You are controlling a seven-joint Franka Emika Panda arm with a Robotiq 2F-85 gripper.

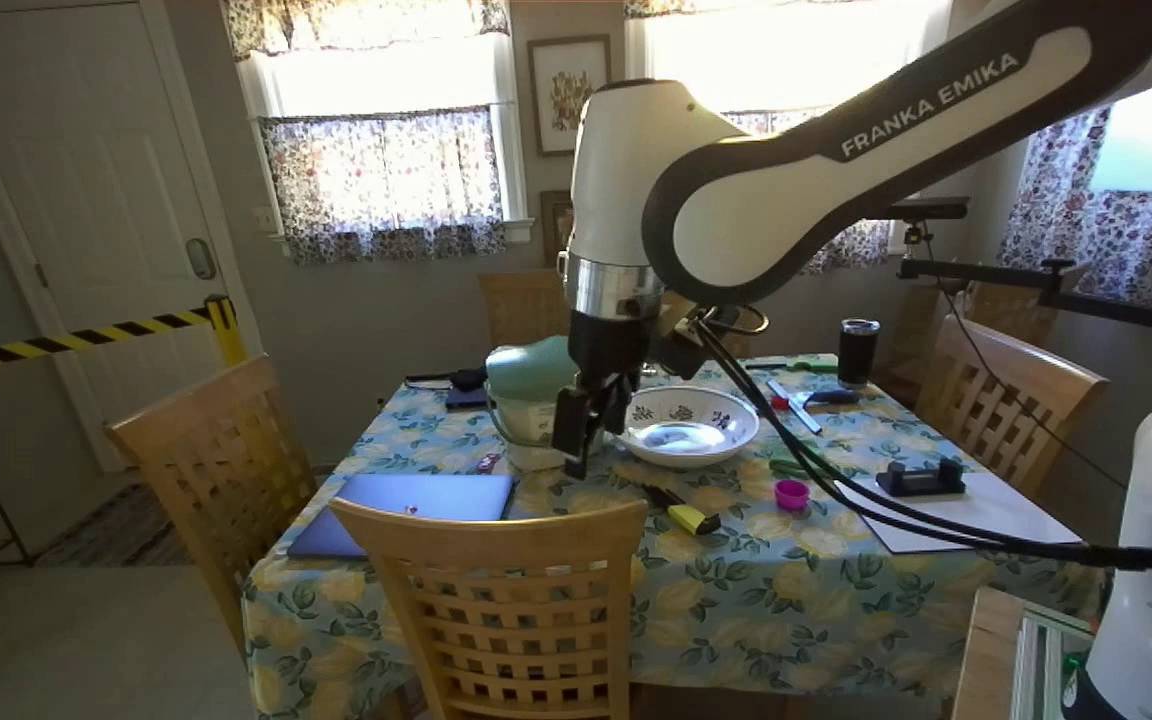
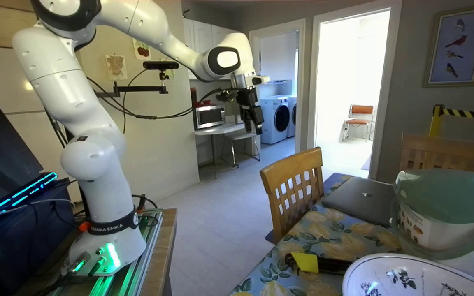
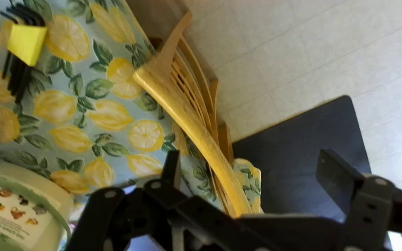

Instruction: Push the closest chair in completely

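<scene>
The closest chair (image 1: pixel 491 530) is light wood with a lattice back. It stands at the near edge of the table (image 1: pixel 756 600), which has a lemon-print cloth. In an exterior view the chair (image 2: pixel 291 165) stands upright with its back close beside the table edge. In the wrist view its curved top rail (image 3: pixel 190 125) runs diagonally below the jaws. My gripper (image 3: pixel 253 170) is open and empty, its fingers wide apart. In both exterior views the gripper (image 1: pixel 579 430) points down; it hangs above chair-back height (image 2: pixel 254 123) and appears apart from the chair. The chair's seat is hidden.
On the table are a laptop (image 1: pixel 426 495), a bin with a green lid (image 1: pixel 526 400), a patterned bowl (image 1: pixel 744 432), a yellow hex-key set (image 3: pixel 27 43) and a pink cup (image 1: pixel 791 493). Another chair (image 1: pixel 216 470) stands at the table's side. A dark flat panel (image 3: pixel 302 139) lies beyond the chair.
</scene>
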